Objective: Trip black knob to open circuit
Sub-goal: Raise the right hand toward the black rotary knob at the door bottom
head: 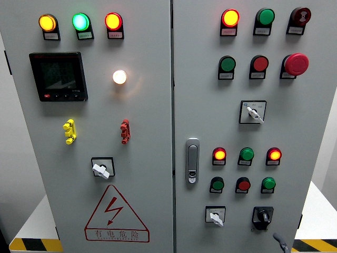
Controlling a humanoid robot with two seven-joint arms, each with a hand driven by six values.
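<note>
While only a grey fingertip of the right robot hand (280, 242) shows at the bottom edge, grip state unclear, the black knob (262, 216) sits just up-left of it, low on the right door.

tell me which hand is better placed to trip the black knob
The right, most likely. The black knob sits low on the right-hand door, and the only robot part in view is a grey tip at the bottom edge just right of it. Which arm that tip belongs to is unclear; no left hand shows.

Only a slim, dark grey fingertip of a hand (280, 242) shows, rounded and matte.
</note>
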